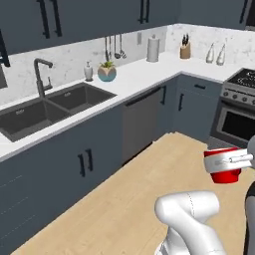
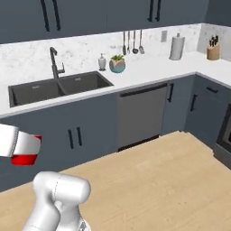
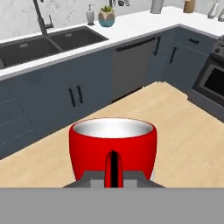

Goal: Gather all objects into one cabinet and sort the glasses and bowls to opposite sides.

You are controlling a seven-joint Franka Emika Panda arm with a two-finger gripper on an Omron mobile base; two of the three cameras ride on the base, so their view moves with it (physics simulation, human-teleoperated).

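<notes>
Red cup point(image 3: 112, 151) between clamped fingers point(image 3: 113, 168)

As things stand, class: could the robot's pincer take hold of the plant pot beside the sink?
Probably not: the pincer is shut on the red cup, held out over the wooden floor, apart from the plant pot on the counter.

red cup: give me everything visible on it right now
The red cup is a small, glossy bright red mug with a pale, whitish inside and a thin rim, rounded toward its base. It looks empty. It stands upright, mouth up, held in the air over the light wooden floor, clear of the counter and sink. The gripper is shut on it, the cup's handle on the near side, showing a dark slot in the hand view. Nothing else touches it.
</notes>
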